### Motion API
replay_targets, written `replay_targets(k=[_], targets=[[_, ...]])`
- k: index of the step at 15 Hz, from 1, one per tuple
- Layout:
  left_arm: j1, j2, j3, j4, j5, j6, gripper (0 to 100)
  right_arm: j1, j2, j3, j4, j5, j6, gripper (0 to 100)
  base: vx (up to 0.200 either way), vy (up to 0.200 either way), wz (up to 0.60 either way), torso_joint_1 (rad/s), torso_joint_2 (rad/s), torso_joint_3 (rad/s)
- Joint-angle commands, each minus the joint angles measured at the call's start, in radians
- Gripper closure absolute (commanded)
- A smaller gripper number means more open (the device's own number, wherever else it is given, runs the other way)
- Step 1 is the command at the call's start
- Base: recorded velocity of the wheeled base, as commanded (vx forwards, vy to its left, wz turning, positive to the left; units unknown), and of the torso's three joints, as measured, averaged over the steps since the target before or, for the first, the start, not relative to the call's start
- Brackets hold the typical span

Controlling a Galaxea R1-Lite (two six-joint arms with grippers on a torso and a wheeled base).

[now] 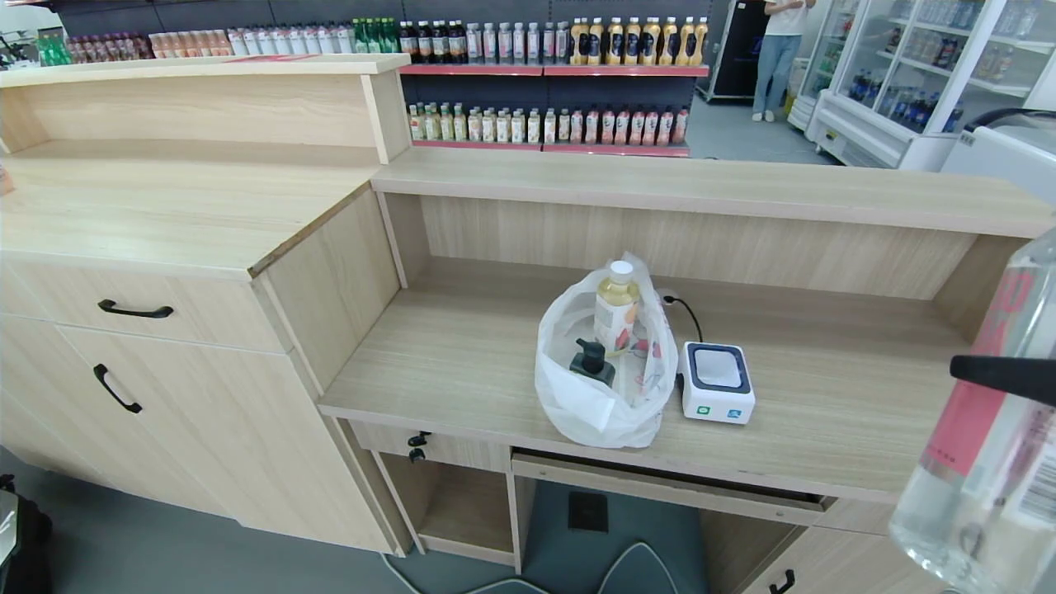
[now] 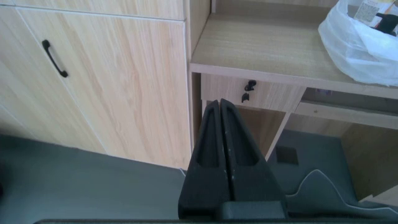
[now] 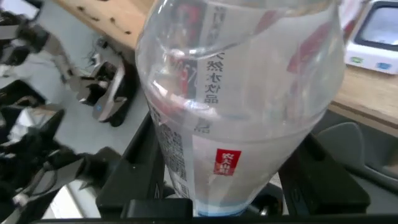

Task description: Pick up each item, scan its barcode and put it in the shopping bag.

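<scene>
Right gripper (image 3: 227, 193) gripping a clear pink-labelled plastic water bottle (image 1: 982, 429), hanging before the pale wooden counter (image 1: 462, 363); left gripper (image 2: 219, 109) pinched closed, empty, hanging low. Scanning step pending: bottle needing presenting over the white box scanner (image 1: 716, 381), sitting just beside the white plastic shopping bag (image 1: 577, 404).

— Bright, even shop light from overhead; the pale wood-grain counter (image 1: 462, 363) carries only soft shadow under its upper shelf.
— Any glare?
— A mild sheen on the white crinkled plastic bag (image 1: 577, 404) (nothing washed out). The clear plastic water bottle with a pink label (image 1: 973, 445), close to the head camera, is blurred, and straight edges bow near the borders.
</scene>
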Motion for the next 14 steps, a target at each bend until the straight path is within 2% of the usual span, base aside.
replay_targets(k=[1,2,3,4,6,7,10,14], targets=[[0.0,0.0,0.0,0.0,0.001,0.0,100,-0.246,0.089,0.06,-0.031,-0.13,-0.197,100,0.0,0.0,0.0,0.0,0.0,0.0],[0.0,0.0,0.0,0.0,0.001,0.0,100,-0.346,0.123,0.106,-0.089,-0.211,-0.303,100,0.0,0.0,0.0,0.0,0.0,0.0],[0.0,0.0,0.0,0.0,0.001,0.0,100,-0.384,0.135,0.129,-0.126,-0.247,-0.34,100,0.0,0.0,0.0,0.0,0.0,0.0],[0.0,0.0,0.0,0.0,0.001,0.0,100,-0.464,0.183,0.204,-0.287,-0.356,-0.432,100,0.0,0.0,0.0,0.0,0.0,0.0],[0.0,0.0,0.0,0.0,0.001,0.0,100,-0.492,0.282,0.283,-0.565,-0.557,-0.469,100,0.0,0.0,0.0,0.0,0.0,0.0],[0.0,0.0,0.0,0.0,0.001,0.0,100,-0.492,0.337,0.301,-0.655,-0.644,-0.486,100,0.0,0.0,0.0,0.0,0.0,0.0],[0.0,0.0,0.0,0.0,0.001,0.0,100,-0.504,0.439,0.3,-0.706,-0.69,-0.553,100,0.0,0.0,0.0,0.0,0.0,0.0],[0.0,0.0,0.0,0.0,0.001,0.0,100,-0.522,0.557,0.275,-0.828,-0.667,-0.621,100,0.0,0.0,0.6,0.0,0.0,0.002]])
